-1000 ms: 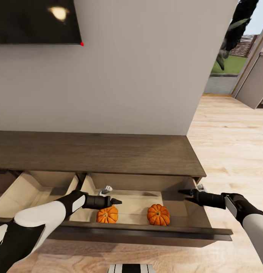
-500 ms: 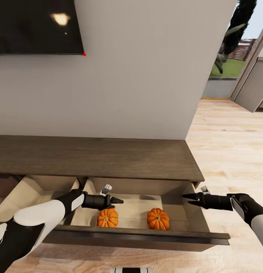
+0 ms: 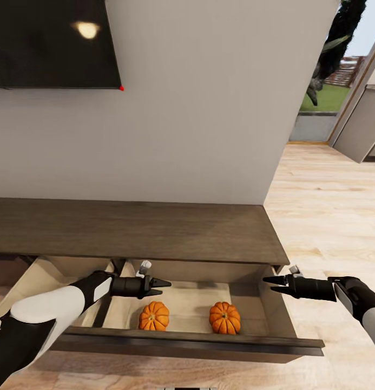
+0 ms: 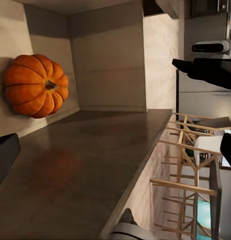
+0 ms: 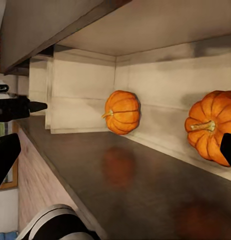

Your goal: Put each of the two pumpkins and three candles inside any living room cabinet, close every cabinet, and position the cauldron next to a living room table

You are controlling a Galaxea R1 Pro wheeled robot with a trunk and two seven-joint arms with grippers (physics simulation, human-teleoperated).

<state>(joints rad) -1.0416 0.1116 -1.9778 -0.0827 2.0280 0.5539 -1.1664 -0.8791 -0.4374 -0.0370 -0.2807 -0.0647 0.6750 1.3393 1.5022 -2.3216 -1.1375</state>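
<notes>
Two orange ribbed pumpkins (image 3: 153, 316) (image 3: 225, 318) lie side by side in the open right drawer (image 3: 187, 342) of the long low dark brown cabinet (image 3: 133, 227). My left gripper (image 3: 163, 286) hovers open just above and behind the left pumpkin. At the drawer's right end, clear of both pumpkins, my right gripper (image 3: 269, 284) hangs open. The right wrist view looks along the drawer front at both pumpkins (image 5: 123, 112) (image 5: 213, 127) and the left gripper (image 5: 20, 107). One pumpkin (image 4: 35, 85) and the right gripper (image 4: 205, 70) appear in the left wrist view. No candles or cauldron are in view.
A second drawer (image 3: 41, 276) stands open left of the first. A black TV (image 3: 52, 43) hangs on the white wall above the cabinet. Light plank floor (image 3: 328, 216) stretches to the right toward a glazed opening with a dark plant (image 3: 341, 32).
The camera has tilted, so the whole scene sits lower. Relative to the drawer, the left gripper has lifted slightly and the right gripper has eased rightward. The pumpkins have not moved.
</notes>
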